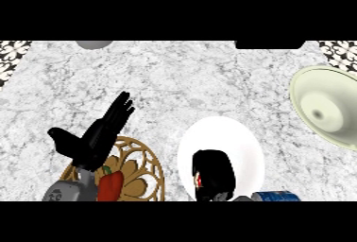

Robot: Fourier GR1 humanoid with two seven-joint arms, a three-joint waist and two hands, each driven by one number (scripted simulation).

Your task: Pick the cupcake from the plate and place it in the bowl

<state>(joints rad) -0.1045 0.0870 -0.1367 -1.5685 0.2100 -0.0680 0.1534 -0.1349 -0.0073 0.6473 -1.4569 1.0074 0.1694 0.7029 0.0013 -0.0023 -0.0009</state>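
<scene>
A white plate (222,137) lies on the marble counter, low and right of centre. My right hand (213,174) sits over its near half with the fingers curled down; a small red patch shows under them, and the cupcake itself is hidden by the hand. The pale green bowl (327,106) stands at the right edge, well away from the plate. My left hand (97,132) is at the lower left, fingers straight and pointing up to the right, holding nothing.
A wicker trivet (143,170) with a red pepper (110,185) on it lies beside my left forearm. A blue can (277,196) lies at the lower edge, right of the plate. A grey round object (94,44) and a dark object (270,44) sit at the counter's far edge.
</scene>
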